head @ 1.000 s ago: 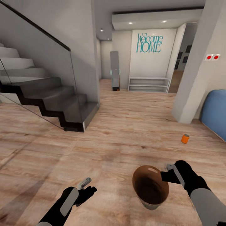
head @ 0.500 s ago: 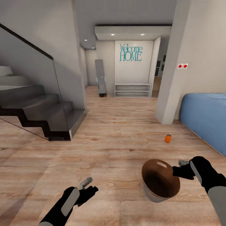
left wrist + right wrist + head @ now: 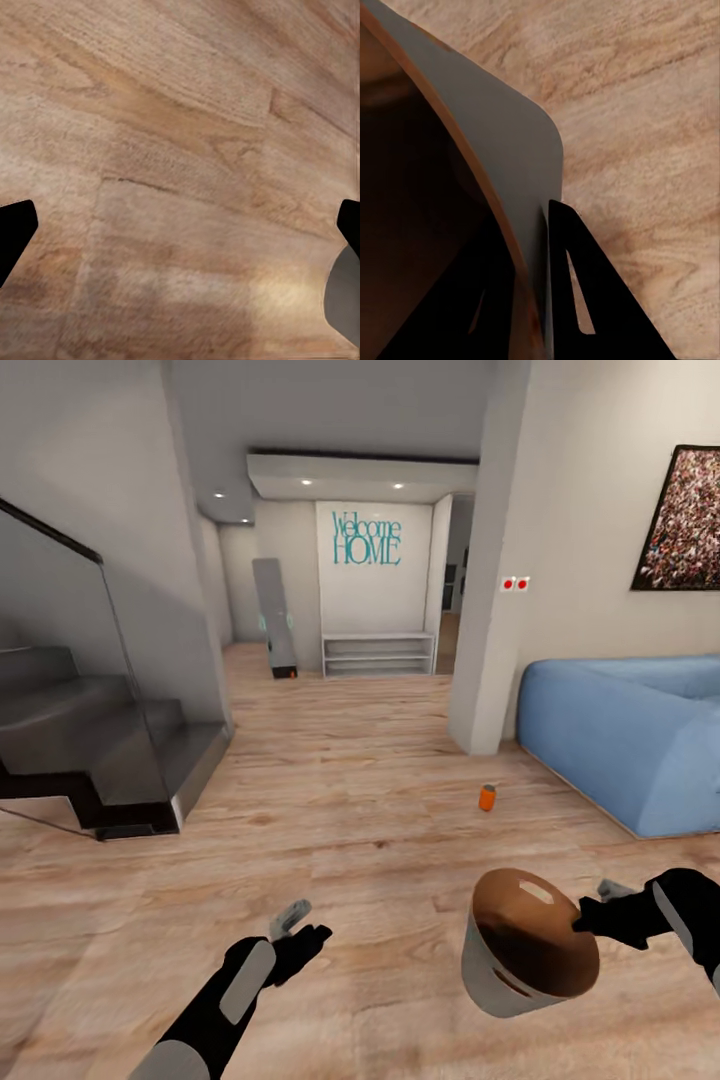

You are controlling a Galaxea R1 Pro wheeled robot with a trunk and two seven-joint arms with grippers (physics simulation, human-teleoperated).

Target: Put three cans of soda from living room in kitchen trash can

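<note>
Swung right w/ base — sofa (image 3: 640, 740) now more in view; right gripper (image 3: 590, 916) clamps tash can (image 3: 500, 970) rim, left gripper (image 3: 297, 926) loose, empty. Next — close on orange can (image 3: 487, 798).

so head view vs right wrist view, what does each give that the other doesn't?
Head view alone: the orange can upright on the floor short of the blue sofa, the stairs, the Welcome HOME wall, and the left gripper with nothing in it. Right wrist view alone: the close grip, one finger outside the bin's rim and one inside, so the wall is pinched between them. Both: the bin held by the right gripper above the plank floor, its brown inside in sight.
</note>
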